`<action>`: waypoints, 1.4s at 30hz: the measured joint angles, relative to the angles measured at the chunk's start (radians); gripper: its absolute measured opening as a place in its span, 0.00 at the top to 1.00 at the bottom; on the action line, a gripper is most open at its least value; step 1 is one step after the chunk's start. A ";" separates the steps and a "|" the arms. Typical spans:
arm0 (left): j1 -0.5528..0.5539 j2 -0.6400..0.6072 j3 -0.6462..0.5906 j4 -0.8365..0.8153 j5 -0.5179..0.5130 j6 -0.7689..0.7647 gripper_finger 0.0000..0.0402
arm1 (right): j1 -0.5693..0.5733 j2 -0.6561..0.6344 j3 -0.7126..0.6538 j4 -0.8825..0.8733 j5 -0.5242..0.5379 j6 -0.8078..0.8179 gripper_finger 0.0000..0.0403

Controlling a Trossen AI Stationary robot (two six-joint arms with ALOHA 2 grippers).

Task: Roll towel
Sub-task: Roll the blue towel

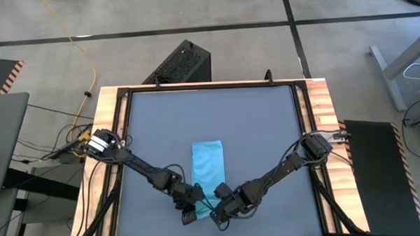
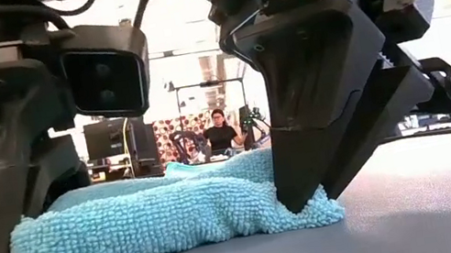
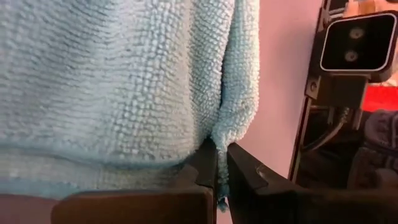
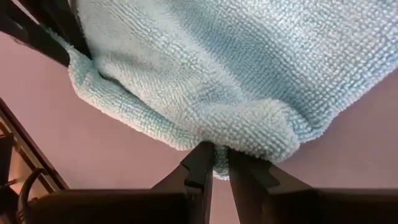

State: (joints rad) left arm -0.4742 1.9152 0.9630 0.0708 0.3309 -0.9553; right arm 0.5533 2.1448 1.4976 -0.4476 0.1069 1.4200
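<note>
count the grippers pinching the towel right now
1. The left gripper has its jaws shut on one near corner of the towel; the right gripper is still part open around the other near corner, beside it at the table's front edge. No others in view.

**Room around the rig**

Grey concrete floor [image 1: 192, 20] with dark tape lines [image 1: 291, 20] crossing it. Yellow cable [image 1: 81, 45] runs over the floor toward the table's left side. Black perforated box [image 1: 182, 63] sits just behind the table. Table has a wood-edged frame [image 1: 321, 100]. Grey desk leg [image 1: 397, 62] at far right. Low view: bright backlit room, a seated person [image 2: 220, 132] among monitors [image 2: 102, 139] well beyond the table.
</note>
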 joint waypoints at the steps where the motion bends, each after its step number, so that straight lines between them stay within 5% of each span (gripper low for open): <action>1: -0.010 0.000 0.000 0.000 -0.009 -0.008 1.00 | 0.005 0.000 0.000 0.003 0.000 0.002 0.81; 23: -0.030 0.000 0.000 0.036 -0.028 -0.051 1.00 | 0.030 0.007 0.114 -0.074 -0.115 -0.101 0.81; 28: -0.030 0.000 0.000 0.036 -0.026 -0.053 1.00 | 0.047 -0.003 0.117 -0.093 -0.037 -0.147 0.81; 37: -0.031 0.000 0.000 0.035 -0.015 -0.063 1.00 | 0.138 -0.098 0.119 -0.220 0.275 -0.219 0.80; 42: -0.023 0.000 0.000 0.035 -0.010 -0.071 1.00 | 0.184 -0.100 0.119 -0.126 0.383 -0.471 0.71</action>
State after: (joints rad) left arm -0.4976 1.9152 0.9634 0.1061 0.3209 -1.0263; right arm 0.7375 2.0445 1.6165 -0.5740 0.4896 0.9492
